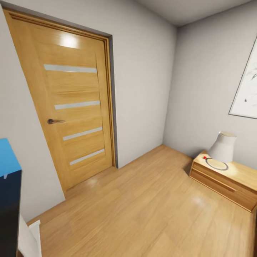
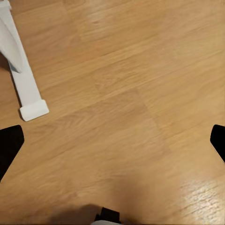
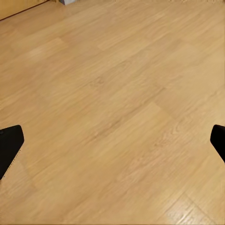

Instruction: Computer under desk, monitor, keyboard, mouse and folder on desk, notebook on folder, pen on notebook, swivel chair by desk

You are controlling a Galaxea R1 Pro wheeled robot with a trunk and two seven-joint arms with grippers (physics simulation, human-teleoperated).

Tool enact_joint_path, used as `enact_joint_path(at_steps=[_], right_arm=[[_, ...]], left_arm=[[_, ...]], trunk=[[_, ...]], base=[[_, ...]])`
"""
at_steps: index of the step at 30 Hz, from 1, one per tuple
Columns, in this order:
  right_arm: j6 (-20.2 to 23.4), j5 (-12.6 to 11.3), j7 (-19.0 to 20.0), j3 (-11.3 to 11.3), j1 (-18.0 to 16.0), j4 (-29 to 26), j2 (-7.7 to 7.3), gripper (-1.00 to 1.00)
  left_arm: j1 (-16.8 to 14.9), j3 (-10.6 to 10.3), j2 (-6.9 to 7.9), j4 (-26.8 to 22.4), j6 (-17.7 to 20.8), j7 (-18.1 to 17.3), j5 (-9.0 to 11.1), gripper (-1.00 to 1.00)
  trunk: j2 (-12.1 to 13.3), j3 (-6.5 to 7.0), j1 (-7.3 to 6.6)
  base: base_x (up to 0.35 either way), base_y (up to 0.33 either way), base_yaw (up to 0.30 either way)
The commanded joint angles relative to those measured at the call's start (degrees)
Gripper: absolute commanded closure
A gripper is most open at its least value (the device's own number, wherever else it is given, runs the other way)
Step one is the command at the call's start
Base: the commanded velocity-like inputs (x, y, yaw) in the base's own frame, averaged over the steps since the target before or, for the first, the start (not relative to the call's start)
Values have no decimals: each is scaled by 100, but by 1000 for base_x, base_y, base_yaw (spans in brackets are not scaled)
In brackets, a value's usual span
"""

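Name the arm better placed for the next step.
Left, tentatively. The left gripper and right gripper are both open over floor, holding nothing. A blue thing, possibly the folder, sits at the head view's left edge; on the right are a nightstand and lamp.

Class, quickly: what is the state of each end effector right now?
Left end effector: open, holding nothing, over the floor.
Right end effector: open, holding nothing, over the floor.

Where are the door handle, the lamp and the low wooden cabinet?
Door handle [image 1: 55,121], head view, on the lever.
Lamp [image 1: 223,146], head view, on the white shade.
Low wooden cabinet [image 1: 217,184], head view, on its front panel.
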Motion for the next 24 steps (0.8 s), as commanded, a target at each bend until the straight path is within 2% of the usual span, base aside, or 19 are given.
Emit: enact_joint_path(at_steps=[1,7,24], right_arm=[[-16,4,-9,-2,-4,2,10,-100],[-24,0,-14,-7,-2,1,30,-100],[-33,9,-14,-7,-3,-4,29,-100]], left_arm=[[-1,-11,1,-4,-10,1,29,-100],[-1,-11,2,-4,-9,1,29,-100],[-1,-11,2,-2,-7,1,29,-100]], trunk=[[-4,-7,4],[-4,-7,4],[-4,-7,4]], base=[[326,0,86],[326,0,178],[327,-3,270]])
